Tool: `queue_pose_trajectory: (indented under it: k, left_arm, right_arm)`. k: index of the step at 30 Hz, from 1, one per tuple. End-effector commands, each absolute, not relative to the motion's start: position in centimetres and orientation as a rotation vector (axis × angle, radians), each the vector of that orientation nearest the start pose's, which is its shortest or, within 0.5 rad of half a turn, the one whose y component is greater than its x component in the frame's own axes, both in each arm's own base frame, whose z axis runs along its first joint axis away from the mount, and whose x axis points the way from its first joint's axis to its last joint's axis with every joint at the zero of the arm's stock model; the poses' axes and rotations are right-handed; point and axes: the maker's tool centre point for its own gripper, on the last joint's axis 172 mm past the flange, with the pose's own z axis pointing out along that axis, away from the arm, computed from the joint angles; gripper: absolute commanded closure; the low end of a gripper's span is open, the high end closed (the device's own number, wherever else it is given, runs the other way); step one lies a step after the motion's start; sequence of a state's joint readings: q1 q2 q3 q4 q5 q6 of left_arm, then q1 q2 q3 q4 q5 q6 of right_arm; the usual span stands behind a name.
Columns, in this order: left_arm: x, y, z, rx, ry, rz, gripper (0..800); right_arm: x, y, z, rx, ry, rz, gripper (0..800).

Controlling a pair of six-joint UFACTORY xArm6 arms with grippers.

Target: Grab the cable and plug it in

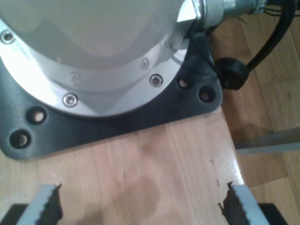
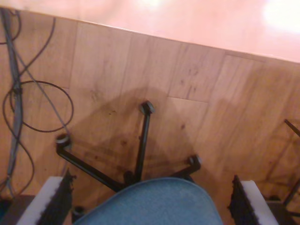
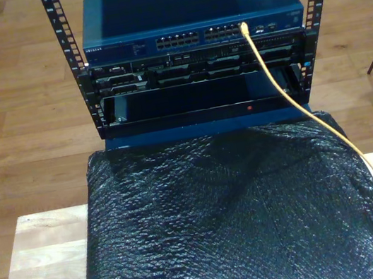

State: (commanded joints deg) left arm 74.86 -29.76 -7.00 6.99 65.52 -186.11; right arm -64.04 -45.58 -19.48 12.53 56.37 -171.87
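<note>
My first gripper [image 1: 140, 206] points downward, jaws spread wide with nothing between them. My second gripper [image 2: 152, 204] also points downward, jaws likewise parted and empty.

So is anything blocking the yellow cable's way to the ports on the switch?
Nothing visible does. In the exterior view the yellow cable runs freely over the black wrap, and its end already sits at a port on the blue switch.

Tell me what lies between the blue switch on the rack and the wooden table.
In the exterior view, black bubble wrap covers the stretch from the rack under the blue switch to the table. The yellow cable runs across it, its end at the switch's ports.
</note>
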Motion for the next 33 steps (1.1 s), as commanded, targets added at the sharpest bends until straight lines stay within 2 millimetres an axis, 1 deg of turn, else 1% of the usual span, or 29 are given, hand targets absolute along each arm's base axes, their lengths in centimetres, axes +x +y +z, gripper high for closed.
queue_pose_trajectory:
  k: [3,6,9,13,15,16,19,25,33]
  left_arm:
    - [0.4,11.4,4.1,-2.220,2.820,-0.374,0]
    - [0.4,11.4,4.1,-2.220,2.820,-0.374,0]
    - [0.4,11.4,4.1,-2.220,2.820,-0.374,0]
    - [0.4,11.4,4.1,-2.220,2.820,-0.374,0]
    - [0.4,11.4,4.1,-2.220,2.820,-0.374,0]
    - [0.4,11.4,4.1,-2.220,2.820,-0.374,0]
    - [0.4,11.4,4.1,-2.220,2.820,-0.374,0]
    - [0.4,11.4,4.1,-2.220,2.820,-0.374,0]
    - [0.4,11.3,4.1,-2.221,2.821,-0.376,0]
  right_arm:
    - [15.2,-24.7,17.6,1.838,2.274,0.133,2]
    - [13.4,-24.4,17.0,1.870,2.273,0.127,2]
    - [12.4,-24.4,16.5,1.861,2.296,0.117,2]
    - [11.1,-23.6,15.0,1.880,2.327,0.106,2]
    - [10.1,-23.7,14.8,1.886,2.347,0.069,2]
    - [9.6,-23.4,14.5,1.890,2.365,0.062,2]
    - [8.5,-22.2,12.9,1.923,2.393,0.075,2]
    - [6.9,-20.7,10.8,1.966,2.398,0.103,2]
    - [5.5,-20.0,9.0,1.970,2.408,0.118,2]
